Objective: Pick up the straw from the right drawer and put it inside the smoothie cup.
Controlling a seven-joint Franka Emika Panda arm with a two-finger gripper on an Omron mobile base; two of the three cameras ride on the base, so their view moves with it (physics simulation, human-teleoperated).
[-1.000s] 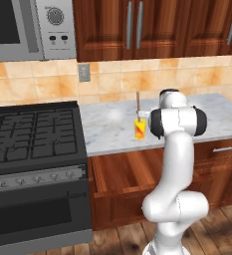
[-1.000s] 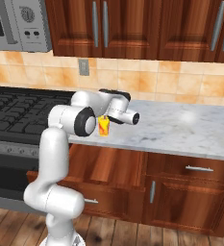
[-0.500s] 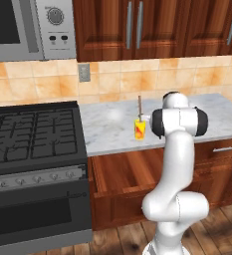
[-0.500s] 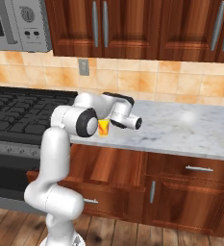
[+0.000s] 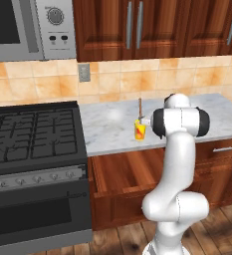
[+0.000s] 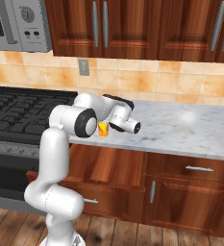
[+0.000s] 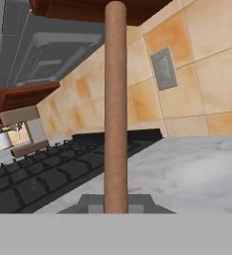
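Note:
The small yellow smoothie cup (image 5: 139, 130) with its orange-red mark stands on the grey marble counter (image 5: 107, 127), near the front edge. The thin brownish straw (image 5: 140, 107) rises upright out of it. In the hand view the straw (image 7: 115, 99) is a thick vertical bar dead centre, running down into my gripper (image 7: 115, 201), which looks shut on it. My hand (image 5: 146, 121) sits just right of the cup, mostly hidden by the white forearm. In the right base view the cup (image 6: 103, 129) peeks out behind the arm. The reddish-brown drawer (image 5: 121, 174) below the counter stands pulled out.
A black gas stove (image 5: 33, 134) with its oven adjoins the counter on the left, and a microwave (image 5: 28, 27) hangs above it. Tiled wall with an outlet (image 5: 84, 72) lies behind. Dark wood upper cabinets (image 5: 157, 25) hang overhead. A closed drawer with a silver handle (image 5: 222, 149) is at right.
The straw has sunk a little lower into the cup, and my hand has dropped slightly with it. The cup has stayed where it was.

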